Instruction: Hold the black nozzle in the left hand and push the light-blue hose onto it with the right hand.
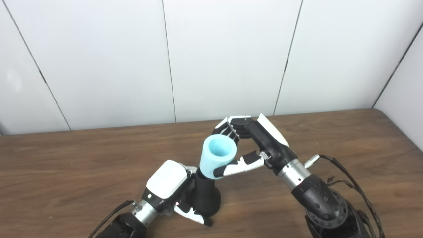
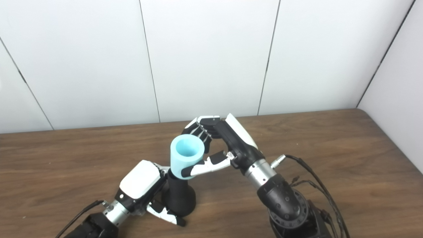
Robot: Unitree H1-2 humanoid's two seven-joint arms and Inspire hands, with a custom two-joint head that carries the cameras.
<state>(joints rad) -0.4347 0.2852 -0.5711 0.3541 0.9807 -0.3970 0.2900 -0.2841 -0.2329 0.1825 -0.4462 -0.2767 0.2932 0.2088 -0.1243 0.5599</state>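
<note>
The left hand [image 1: 168, 185] is wrapped around the black nozzle [image 1: 206, 195], its white back turned up toward the cameras and its thumb curling round the nozzle's flared base on the near side. The nozzle stands upright on the brown wooden bench [image 1: 82, 165], wide end down, narrow neck pointing up.

At about 1 o'clock from the left hand, the right hand [image 1: 251, 145] is clamped on the light-blue hose [image 1: 218, 157]: the thumb presses across the hose's near side low down, and the other fingers [image 1: 231, 130] curl behind it at the far side. The hose is a short, thick-walled tube, tilted slightly with its open mouth facing up and toward the cameras. Its lower end sits over the top of the nozzle's neck, so the two parts are touching; how far the neck reaches inside cannot be seen.

The right forearm runs from the hand toward 4 o'clock, with dark cables [image 1: 350, 178] looping off its wrist above the bench. Behind the bench stands a white panelled wall [image 1: 231, 56].
</note>
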